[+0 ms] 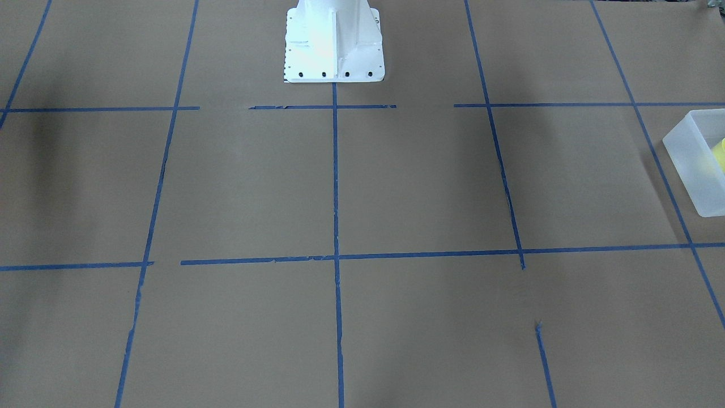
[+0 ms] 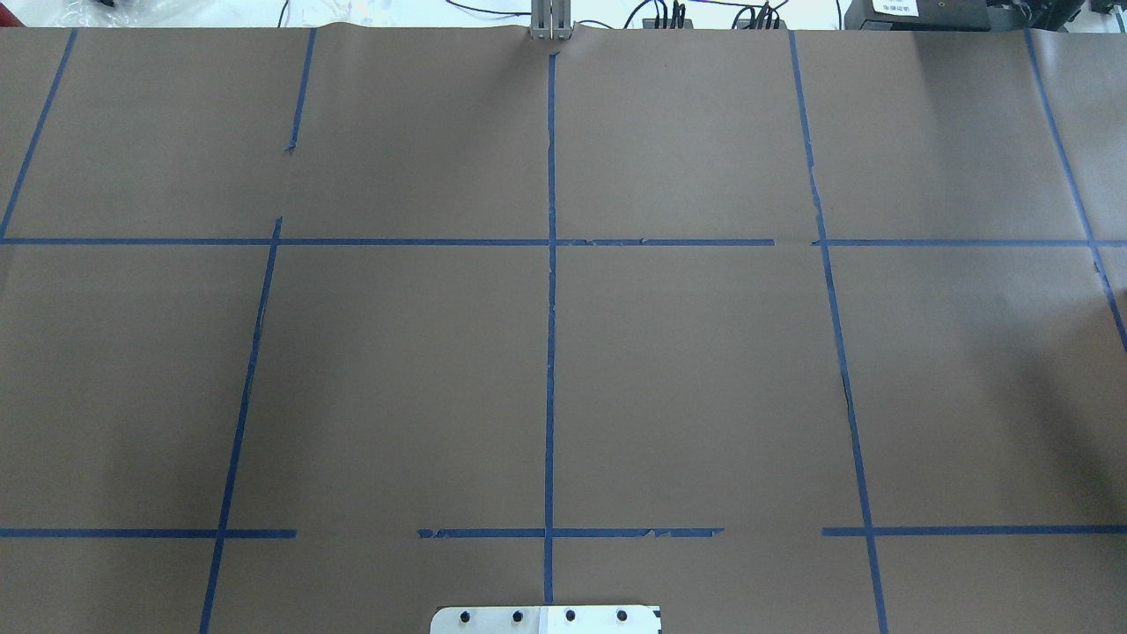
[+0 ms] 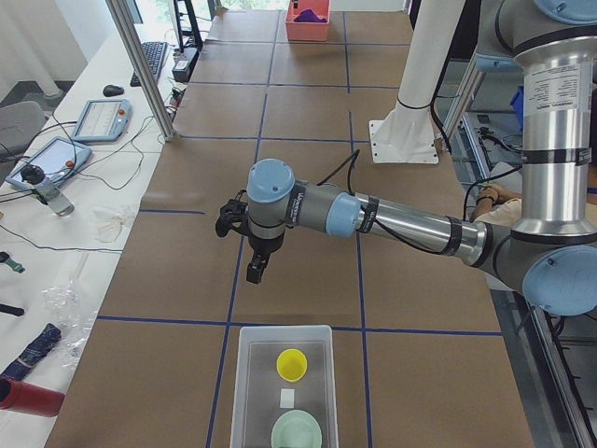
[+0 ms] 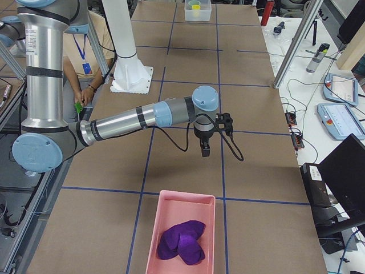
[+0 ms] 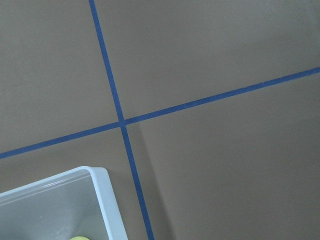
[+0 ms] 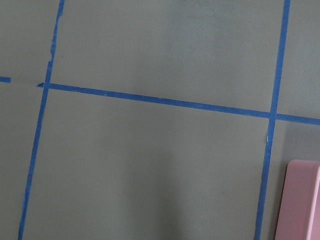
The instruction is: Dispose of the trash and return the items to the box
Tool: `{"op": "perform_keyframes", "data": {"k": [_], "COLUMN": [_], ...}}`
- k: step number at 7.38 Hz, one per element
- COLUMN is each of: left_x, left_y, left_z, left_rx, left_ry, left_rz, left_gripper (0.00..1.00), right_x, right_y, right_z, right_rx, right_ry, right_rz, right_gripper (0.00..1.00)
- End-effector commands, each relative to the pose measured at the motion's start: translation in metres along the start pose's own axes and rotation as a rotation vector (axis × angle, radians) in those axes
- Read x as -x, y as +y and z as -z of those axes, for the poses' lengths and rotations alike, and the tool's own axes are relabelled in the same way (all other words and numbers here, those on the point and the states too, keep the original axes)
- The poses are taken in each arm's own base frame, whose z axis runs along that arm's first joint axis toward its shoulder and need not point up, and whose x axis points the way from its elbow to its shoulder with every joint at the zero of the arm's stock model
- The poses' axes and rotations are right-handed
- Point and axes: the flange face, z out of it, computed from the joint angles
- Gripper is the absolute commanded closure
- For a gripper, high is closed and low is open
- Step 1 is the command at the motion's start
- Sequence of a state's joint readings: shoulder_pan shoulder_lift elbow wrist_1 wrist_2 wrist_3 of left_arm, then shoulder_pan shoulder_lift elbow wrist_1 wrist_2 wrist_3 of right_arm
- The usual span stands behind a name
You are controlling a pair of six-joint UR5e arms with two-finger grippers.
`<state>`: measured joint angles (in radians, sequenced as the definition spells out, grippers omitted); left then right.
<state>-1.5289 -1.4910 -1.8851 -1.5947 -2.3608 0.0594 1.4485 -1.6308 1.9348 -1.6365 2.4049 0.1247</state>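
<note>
Exterior front-facing: the box [image 1: 694,164] sits at the frame's right edge, cut off, with the yellow cup [image 1: 719,156] partly showing inside. The tabletop [image 1: 243,181] is brown paper gridded with blue tape [image 1: 335,187]. The white robot base [image 1: 333,42] is at the top.

Overhead exterior: same brown paper and tape grid; cables and equipment lie along the far edge.

Exterior left: the left end effector [image 3: 255,271] hangs above the tabletop, fingers pointing down. I cannot tell how far apart its fingers are, but it grips nothing. The box lies on the camera side of it, well apart, long axis running along the tabletop's length. Inside, the yellow cup stands mouth up at the end nearer the end effector. The green bowl [image 3: 297,432] sits mouth up at the far end. Tablets and cables lie on the side bench.

Exterior right: the right end effector [image 4: 205,149] also points down above the tabletop; its opening cannot be told, but it holds nothing. A pink bin [image 4: 191,194] holding purple cloth [image 4: 181,241] lies on the camera side of it.

Left wrist-mounted: a rounded box corner at lower left, beside a tape crossing.

Right wrist-mounted: the pink bin's edge at lower right.
</note>
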Motion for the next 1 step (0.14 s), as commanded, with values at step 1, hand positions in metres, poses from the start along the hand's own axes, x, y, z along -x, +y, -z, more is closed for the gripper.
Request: {"op": "perform_keyframes", "data": {"k": [1], "left_x": [0.0263], "left_y": [-0.0146], "left_z": [-0.0254], "left_rx": [0.039], "left_ry": [0.008], "left_rz": [0.041], "left_gripper": [0.00], "right_x": [-0.0098], "right_y": [-0.0008], "right_z": [-0.0068], "right_rx": [0.012], "right_ry": [0.008], "right_rz": [-0.019], "right_gripper": [0.00]}}
